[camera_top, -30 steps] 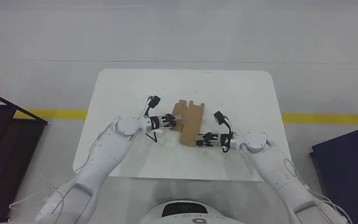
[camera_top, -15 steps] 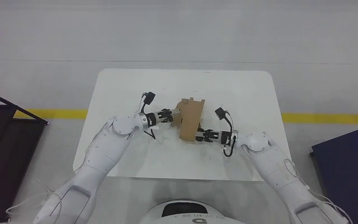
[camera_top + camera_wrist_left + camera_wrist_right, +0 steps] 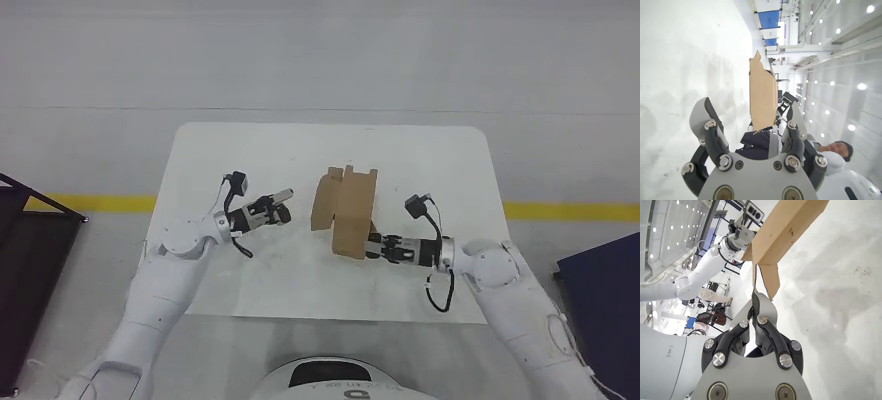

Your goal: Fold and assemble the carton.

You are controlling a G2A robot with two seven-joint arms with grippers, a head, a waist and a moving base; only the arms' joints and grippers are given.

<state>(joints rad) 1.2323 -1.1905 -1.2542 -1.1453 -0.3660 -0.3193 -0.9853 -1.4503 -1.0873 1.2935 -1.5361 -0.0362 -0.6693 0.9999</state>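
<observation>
Cardboard carton now upright — left tool off it (jaws apart)

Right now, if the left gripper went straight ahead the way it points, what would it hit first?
Most likely the carton, which is directly ahead of the open left gripper. The gap between them looks free.

This is looking like a large robotics lab or industrial hall. A smooth grey floor is stretching around the white surface, with a yellow line running across the middle of the frame in the top view. Rows of round ceiling lights are glowing in the left wrist view, near blue partition panels.
</observation>
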